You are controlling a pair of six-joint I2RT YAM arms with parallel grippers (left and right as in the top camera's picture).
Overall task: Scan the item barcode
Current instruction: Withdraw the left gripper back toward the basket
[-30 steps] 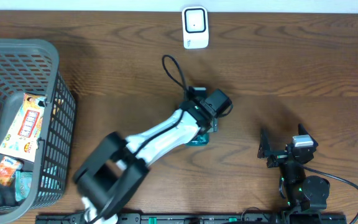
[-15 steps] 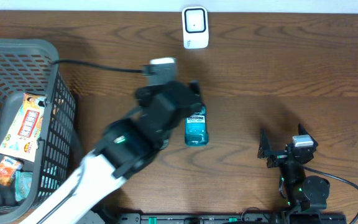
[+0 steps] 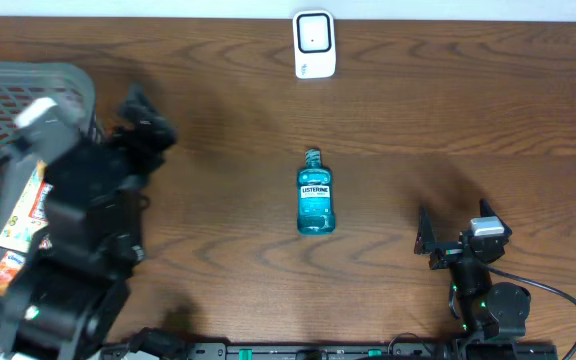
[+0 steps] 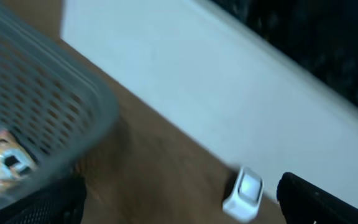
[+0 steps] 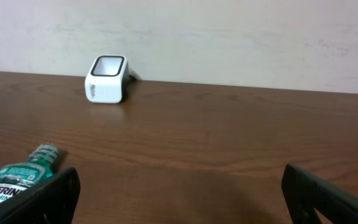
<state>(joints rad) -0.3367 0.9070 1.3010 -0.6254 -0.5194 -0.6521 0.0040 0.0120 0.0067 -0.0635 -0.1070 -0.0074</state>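
A teal Listerine bottle [image 3: 315, 203] lies flat on the wooden table, cap toward the back, with no gripper touching it. The white barcode scanner [image 3: 314, 45] stands at the table's back edge. My left gripper [image 3: 146, 120] hangs blurred beside the basket, well to the left of the bottle, open and empty. In its wrist view the left gripper [image 4: 179, 211] has the basket at left and the scanner [image 4: 243, 194] at lower right. My right gripper [image 3: 453, 228] rests open at the front right. The right wrist view has the right gripper [image 5: 179, 199] empty, the bottle [image 5: 14, 180] at lower left and the scanner [image 5: 107, 79] far off.
A grey mesh basket [image 3: 63, 75] stands at the left edge and holds colourful packets [image 3: 8, 270]. The left arm covers much of it. In the left wrist view the basket [image 4: 48, 106] fills the left side. A pale wall runs behind the table.
The left gripper has let go of the bottle, which now lies in the middle of the table. The left arm has swung left to the basket. The right arm has not moved.
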